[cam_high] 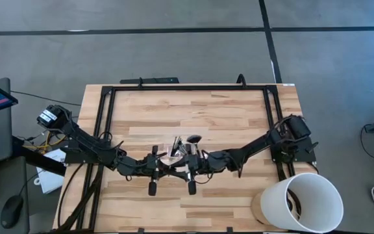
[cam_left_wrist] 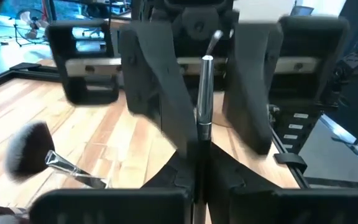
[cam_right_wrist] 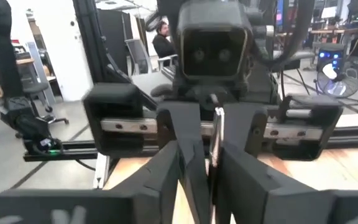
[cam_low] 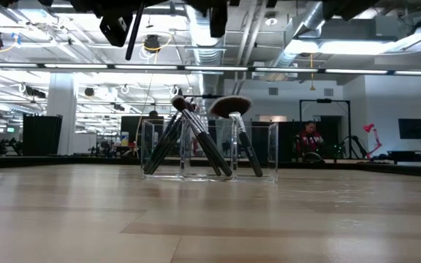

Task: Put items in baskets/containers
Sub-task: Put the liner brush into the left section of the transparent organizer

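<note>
Mid-handover above the table's middle: left gripper (cam_left_wrist: 199, 163) clamped shut on a silver-ferruled makeup brush (cam_left_wrist: 204, 93), right gripper (cam_right_wrist: 205, 163) facing it with fingers spread apart — brush apparently just passed across. Clear plastic tray (cam_low: 265, 150) nearby, already holding several brushes leaning upright, a fan-headed brush (cam_low: 230, 107) among them. Next, probably: right arm backing clear, then brush tipped handle-down and lowered into the tray — gently, to avoid toppling the leaning ones.

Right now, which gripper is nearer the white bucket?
Right. The right gripper is mid-table on the white bucket's side; the left gripper faces it from farther off, shut on a brush.
</note>
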Action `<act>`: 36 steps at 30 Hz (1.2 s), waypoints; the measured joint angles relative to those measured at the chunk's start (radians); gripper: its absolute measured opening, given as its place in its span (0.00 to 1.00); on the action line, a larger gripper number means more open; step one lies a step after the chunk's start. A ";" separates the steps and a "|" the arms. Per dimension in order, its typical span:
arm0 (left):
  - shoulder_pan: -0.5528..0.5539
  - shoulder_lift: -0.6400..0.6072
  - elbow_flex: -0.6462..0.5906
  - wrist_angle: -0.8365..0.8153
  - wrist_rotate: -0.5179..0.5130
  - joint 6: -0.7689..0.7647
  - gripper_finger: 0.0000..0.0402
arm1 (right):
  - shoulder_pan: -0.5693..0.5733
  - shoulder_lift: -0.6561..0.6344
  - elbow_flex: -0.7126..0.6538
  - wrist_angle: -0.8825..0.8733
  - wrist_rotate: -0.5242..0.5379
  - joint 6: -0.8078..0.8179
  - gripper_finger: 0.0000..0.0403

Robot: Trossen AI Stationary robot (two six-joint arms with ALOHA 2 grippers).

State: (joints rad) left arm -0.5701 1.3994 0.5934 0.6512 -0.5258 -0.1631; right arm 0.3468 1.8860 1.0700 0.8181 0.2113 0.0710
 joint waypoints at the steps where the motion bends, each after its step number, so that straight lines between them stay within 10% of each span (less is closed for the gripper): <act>1: 0.000 0.000 0.000 -0.001 -0.001 0.000 0.03 | 0.001 -0.012 -0.001 -0.016 0.000 0.000 0.27; 17: 0.141 0.039 -0.237 0.440 -0.098 0.077 0.04 | 0.100 -0.174 -0.001 -0.324 0.322 -0.096 0.31; 36: 0.198 0.185 -0.235 0.520 -0.110 0.068 0.07 | 0.112 -0.174 -0.001 -0.349 0.336 -0.072 0.27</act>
State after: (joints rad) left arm -0.3717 1.5848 0.3584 1.1716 -0.6361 -0.0950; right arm 0.4587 1.7123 1.0695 0.4689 0.5476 -0.0011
